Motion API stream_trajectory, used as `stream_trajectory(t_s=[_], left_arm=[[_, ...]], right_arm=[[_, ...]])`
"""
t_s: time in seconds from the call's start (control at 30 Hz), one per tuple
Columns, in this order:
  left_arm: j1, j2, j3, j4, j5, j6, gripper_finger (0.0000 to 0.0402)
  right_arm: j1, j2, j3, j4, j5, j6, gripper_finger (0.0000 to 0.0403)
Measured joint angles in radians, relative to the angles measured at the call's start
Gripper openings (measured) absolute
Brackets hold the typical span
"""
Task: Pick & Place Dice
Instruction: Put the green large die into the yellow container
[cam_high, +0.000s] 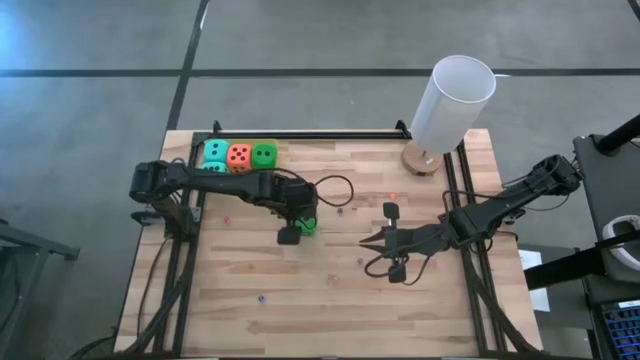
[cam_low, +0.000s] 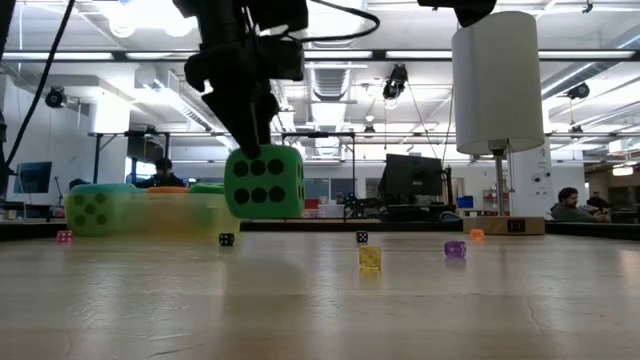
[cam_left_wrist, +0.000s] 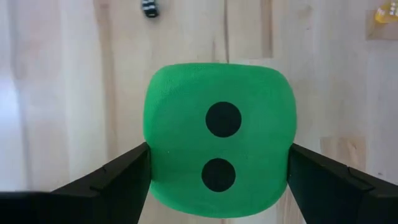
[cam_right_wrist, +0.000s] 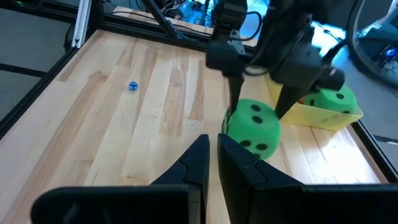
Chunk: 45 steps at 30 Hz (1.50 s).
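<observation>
One green die (cam_low: 264, 182) clamped mid-table in left gripper (cam_high: 297, 226) fingers (cam_left_wrist: 112, 180).

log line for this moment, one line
left gripper: shut on green die, lifted off table | right gripper: shut, idle | tray: three dice

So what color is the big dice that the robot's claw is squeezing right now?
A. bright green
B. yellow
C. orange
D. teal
A: the left claw has its two dark fingers pressed on either side of a bright green dice, lifted just above the wooden table, as the low view shows.
</observation>
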Motion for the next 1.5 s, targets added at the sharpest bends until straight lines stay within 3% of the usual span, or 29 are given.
stream_trajectory(t_s=[0.57,0.77,1.1,1.27,1.5], left_arm=[[0.073,-0.188,0.001,-0.219,-0.117,-0.238,0.0349],[0.108,-0.277,-0.010,-0.347,-0.247,-0.413,0.0349],[0.223,-0.430,-0.136,-0.383,-0.383,-0.741,0.0352],[0.325,-0.465,-0.215,-0.381,-0.391,-0.870,0.0357],[0.420,-0.463,-0.281,-0.309,-0.330,-0.885,0.0355]], right_arm=[[0.000,0.000,0.000,0.000,0.000,0.000,0.0028],[0.000,0.000,0.000,0.000,0.000,0.000,0.0028],[0.000,0.000,0.000,0.001,0.000,0.000,0.0028],[0.000,0.000,0.000,0.001,0.000,0.000,0.0028],[0.000,0.000,0.000,0.001,0.000,0.000,0.0028]])
